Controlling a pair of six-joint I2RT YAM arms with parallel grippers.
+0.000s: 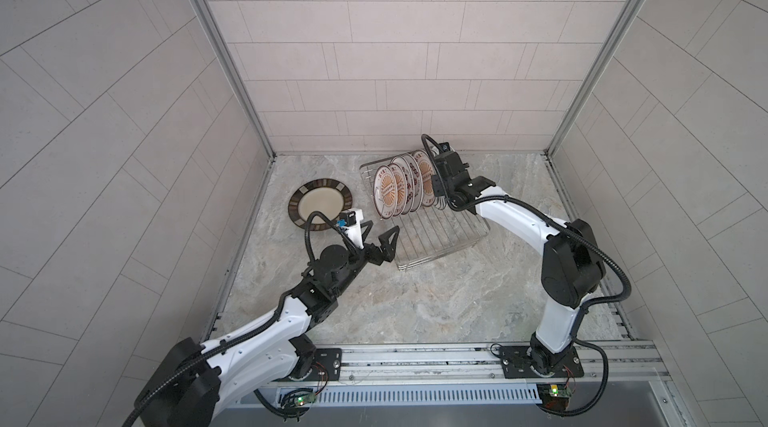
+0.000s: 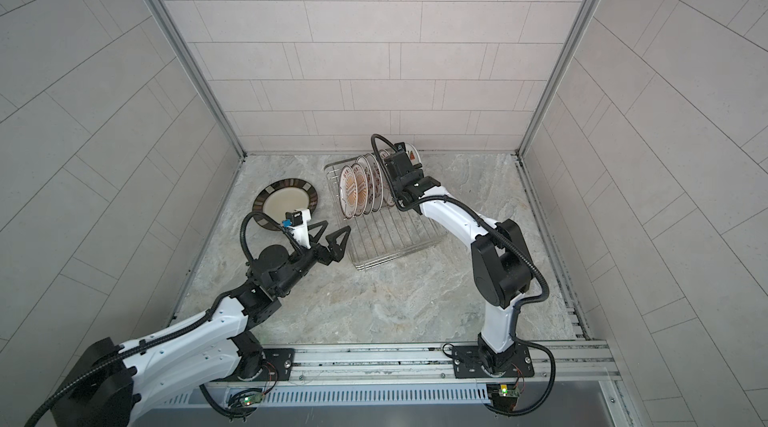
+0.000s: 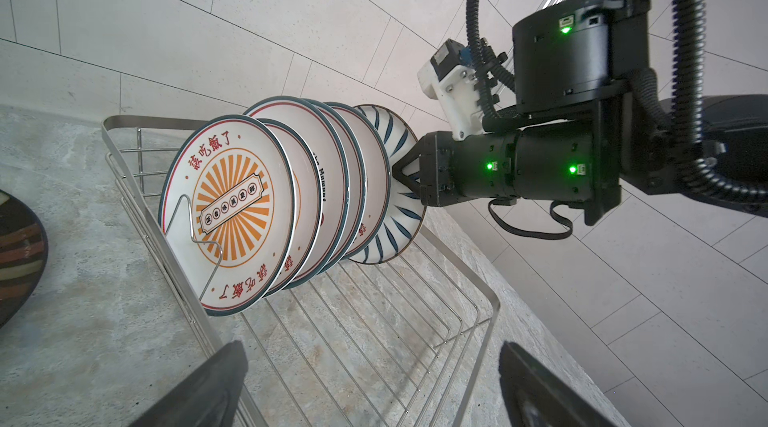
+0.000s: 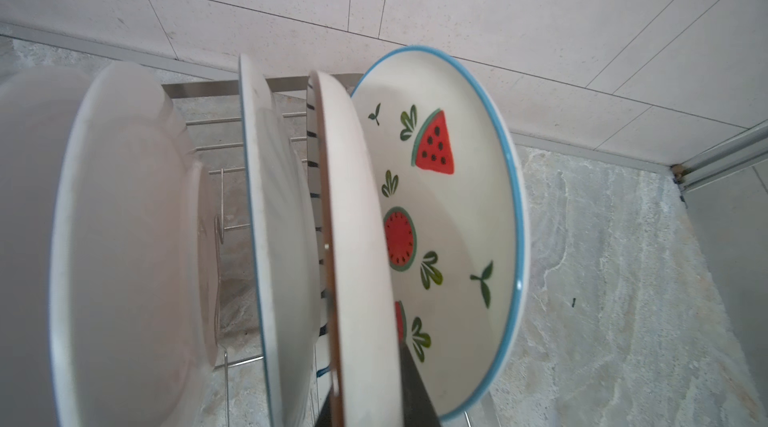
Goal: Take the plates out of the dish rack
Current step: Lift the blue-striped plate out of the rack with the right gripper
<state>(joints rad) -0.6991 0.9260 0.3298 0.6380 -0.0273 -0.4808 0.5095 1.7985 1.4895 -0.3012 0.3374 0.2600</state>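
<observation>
The dish rack (image 1: pixel 440 240) (image 3: pixel 493 304) holds several plates standing on edge. Front-most is an orange sunburst plate (image 1: pixel 388 194) (image 3: pixel 232 213). Near the back stands a blue-striped plate (image 3: pixel 400 140) (image 4: pixel 357 204), and my right gripper (image 1: pixel 437 191) (image 3: pixel 400 180) (image 4: pixel 365 400) is shut on its rim from above. A watermelon plate (image 4: pixel 449 204) (image 2: pixel 412 154) stands just behind it. My left gripper (image 1: pixel 380 229) (image 2: pixel 334 227) (image 3: pixel 374 383) hangs open and empty by the rack's front left corner.
A brown-rimmed cream plate (image 1: pixel 321 204) (image 2: pixel 284 201) lies flat on the marble table (image 1: pixel 415 304), left of the rack, partly behind the left wrist camera. Tiled walls close in the back and both sides. The rack's front half holds only bare wires.
</observation>
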